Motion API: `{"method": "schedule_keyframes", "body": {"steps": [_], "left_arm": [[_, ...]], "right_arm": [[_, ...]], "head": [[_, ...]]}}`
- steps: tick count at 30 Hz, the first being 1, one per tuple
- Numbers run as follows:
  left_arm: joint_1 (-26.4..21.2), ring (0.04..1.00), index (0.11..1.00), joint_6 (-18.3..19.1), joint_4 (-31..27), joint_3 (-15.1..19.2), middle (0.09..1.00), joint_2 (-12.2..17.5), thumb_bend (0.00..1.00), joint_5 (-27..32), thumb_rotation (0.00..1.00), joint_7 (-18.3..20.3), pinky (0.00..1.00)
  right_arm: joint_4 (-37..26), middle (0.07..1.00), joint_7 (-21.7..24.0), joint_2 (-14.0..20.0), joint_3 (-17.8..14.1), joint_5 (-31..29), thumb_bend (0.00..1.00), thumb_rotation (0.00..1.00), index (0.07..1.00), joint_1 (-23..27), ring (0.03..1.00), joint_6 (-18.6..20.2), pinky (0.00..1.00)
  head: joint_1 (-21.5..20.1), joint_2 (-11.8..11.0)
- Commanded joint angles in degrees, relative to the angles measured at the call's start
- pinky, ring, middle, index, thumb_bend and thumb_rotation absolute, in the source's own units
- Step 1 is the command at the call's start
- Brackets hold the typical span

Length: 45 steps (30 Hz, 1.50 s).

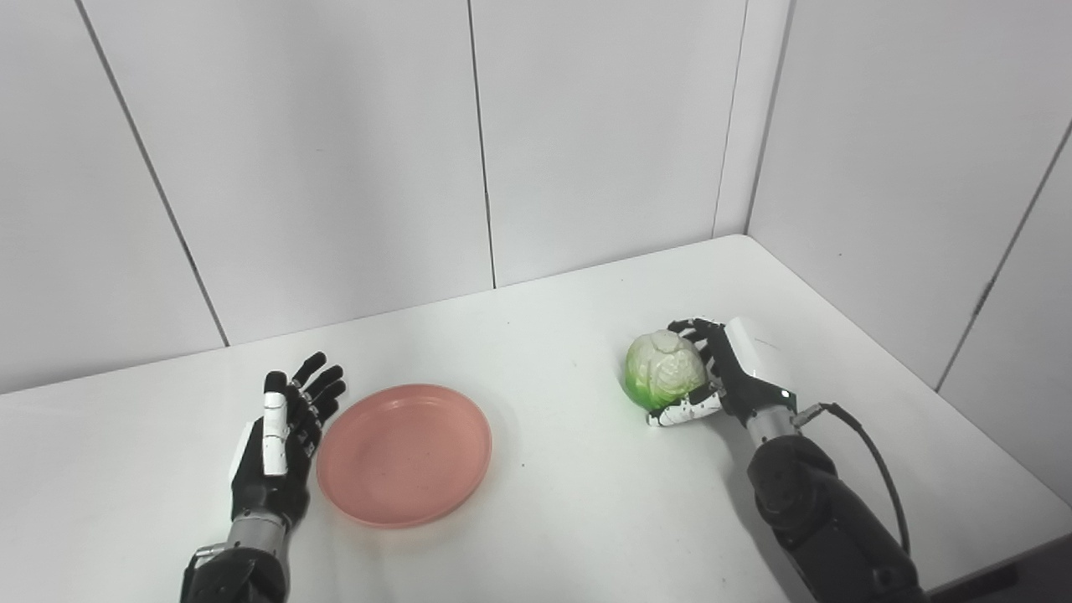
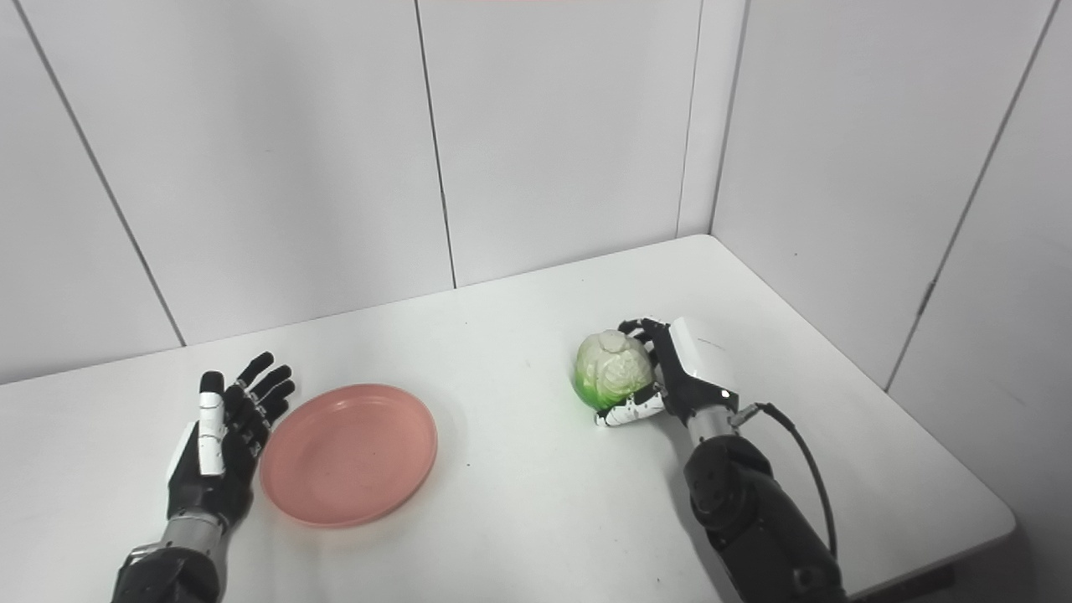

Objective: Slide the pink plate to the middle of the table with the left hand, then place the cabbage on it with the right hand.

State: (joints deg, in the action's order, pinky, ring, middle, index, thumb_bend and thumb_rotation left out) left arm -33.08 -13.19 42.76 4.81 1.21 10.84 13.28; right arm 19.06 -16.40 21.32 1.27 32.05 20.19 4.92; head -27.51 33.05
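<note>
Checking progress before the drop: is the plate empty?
Empty: the plate shows only bare pink; the cabbage is in the right hand.

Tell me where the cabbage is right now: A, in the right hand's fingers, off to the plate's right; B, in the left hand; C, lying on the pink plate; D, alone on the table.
A: the right hand wraps the cabbage, well apart from the empty pink plate.

Pink plate (image 1: 404, 453) on white table (image 1: 553, 335), left hand (image 1: 280, 444) just beside its left rim with fingers spread, right hand (image 1: 724, 373) wrapped around cabbage (image 1: 663, 369), well apart from plate
</note>
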Motion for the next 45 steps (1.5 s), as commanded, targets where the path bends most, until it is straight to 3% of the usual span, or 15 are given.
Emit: {"method": "schedule_keyframes", "body": {"steps": [1, 10, 14, 20, 21, 26, 27, 32, 37, 45], "left_arm": [[2.66, 0.867, 0.837, -0.30, 1.08, 0.16, 0.840, 0.23, 0.86, 0.25, 1.00, 0.04, 0.94], [2.91, 0.876, 0.841, 0.66, 0.60, -0.01, 0.844, -0.28, 0.87, 0.42, 1.00, 0.00, 0.95], [3.55, 0.884, 0.842, 2.10, -1.24, -0.34, 0.851, -0.54, 0.86, 0.32, 1.00, 0.06, 0.96], [4.45, 0.883, 0.837, 2.90, -3.29, -0.88, 0.850, -2.02, 0.84, -0.34, 1.00, -1.40, 0.95], [4.75, 0.883, 0.836, 3.06, -4.00, -1.19, 0.850, -2.44, 0.84, -0.62, 1.00, -1.81, 0.95], [5.62, 0.885, 0.844, 3.70, -6.00, -2.55, 0.856, -3.76, 0.84, -2.12, 1.00, -3.05, 0.96], [5.62, 0.885, 0.844, 3.55, -5.93, -2.73, 0.856, -4.14, 0.84, -2.58, 1.00, -3.75, 0.96], [5.45, 0.896, 0.854, 2.06, -5.22, -3.32, 0.866, -5.62, 0.85, -4.42, 1.00, -6.59, 0.97], [5.46, 0.914, 0.869, 0.40, -4.60, -3.66, 0.879, -6.01, 0.85, -5.07, 1.00, -7.77, 0.98], [5.29, 0.920, 0.879, -0.74, -3.59, -3.77, 0.890, -5.94, 0.84, -5.47, 1.00, -8.05, 0.98]], "right_arm": [[-0.33, 0.515, -2.59, 0.02, -0.77, -0.34, 0.53, 0.00, 0.463, 1.81, 0.499, -2.66, 0.42], [-0.03, 0.524, -8.05, -0.82, -1.96, -2.00, 0.52, 0.00, 0.451, 1.82, 0.514, -7.43, 0.43], [-3.08, 0.505, -7.85, -1.84, -2.62, -3.98, 0.52, 0.00, 0.483, 1.66, 0.458, -8.58, 0.40], [-10.12, 0.494, -4.41, -5.43, -2.18, -8.81, 0.52, 0.00, 0.511, 1.35, 0.430, -8.66, 0.37], [-11.31, 0.494, -3.34, -6.07, -1.69, -9.53, 0.52, 0.00, 0.512, 1.41, 0.429, -8.83, 0.37], [-14.67, 0.494, 1.99, -7.26, 0.51, -11.59, 0.52, 0.00, 0.517, 1.85, 0.427, -8.54, 0.36], [-14.93, 0.494, 3.03, -7.90, 1.50, -11.54, 0.52, 0.00, 0.517, 2.34, 0.426, -8.58, 0.36], [-12.61, 0.491, 6.61, -11.70, 5.98, -12.08, 0.52, 0.00, 0.516, 5.24, 0.427, -10.22, 0.36], [-7.78, 0.492, 7.83, -14.88, 9.13, -11.57, 0.52, 0.00, 0.505, 7.38, 0.436, -13.00, 0.37], [-1.45, 0.490, 7.83, -16.35, 13.77, -5.88, 0.52, 0.00, 0.514, 9.65, 0.425, -13.90, 0.36]], "head": [[0.03, 0.06], [1.69, 0.16], [3.09, 0.43], [10.09, 1.51], [13.78, 1.91], [19.99, 1.99], [23.18, 1.81], [28.94, 1.52], [31.13, 1.41], [30.48, 1.60]]}}
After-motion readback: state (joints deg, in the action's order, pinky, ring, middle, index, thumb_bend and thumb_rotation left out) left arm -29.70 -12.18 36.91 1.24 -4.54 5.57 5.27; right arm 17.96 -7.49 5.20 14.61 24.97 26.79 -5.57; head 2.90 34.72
